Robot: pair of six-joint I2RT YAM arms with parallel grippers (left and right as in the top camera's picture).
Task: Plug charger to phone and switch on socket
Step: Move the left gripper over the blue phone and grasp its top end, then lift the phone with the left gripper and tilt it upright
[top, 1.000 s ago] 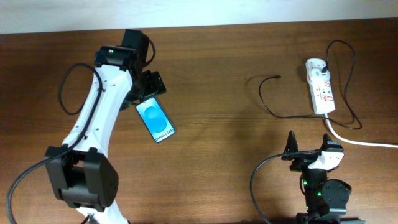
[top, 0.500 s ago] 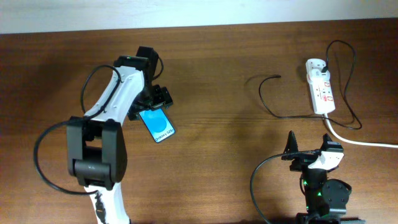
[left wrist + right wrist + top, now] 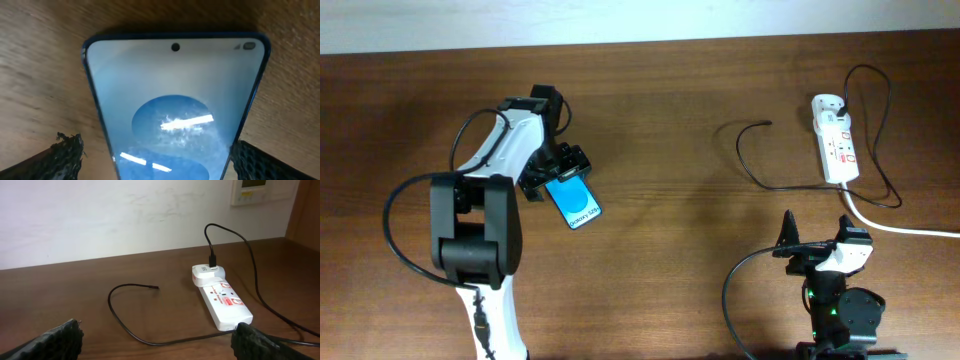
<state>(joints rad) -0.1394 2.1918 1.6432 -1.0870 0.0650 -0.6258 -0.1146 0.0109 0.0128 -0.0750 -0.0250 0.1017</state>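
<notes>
Step in hand: gripping the phone (image 3: 572, 197), lying far left of the socket (image 3: 834, 140). I am hovering the left gripper (image 3: 558, 172) over it, fingers (image 3: 62, 155) spread astride, holding nothing. Right gripper (image 3: 815, 240) idling near the socket, agape, empty. Next, I judge: closing, then fetching the charger (image 3: 752, 165) (just left of the socket).

Wearing white shells (image 3: 505, 145) over black joint housings (image 3: 470, 228), trailing looped black cables (image 3: 387, 222), showing textured black finger pads (image 3: 67, 152), green lights (image 3: 833, 312).
</notes>
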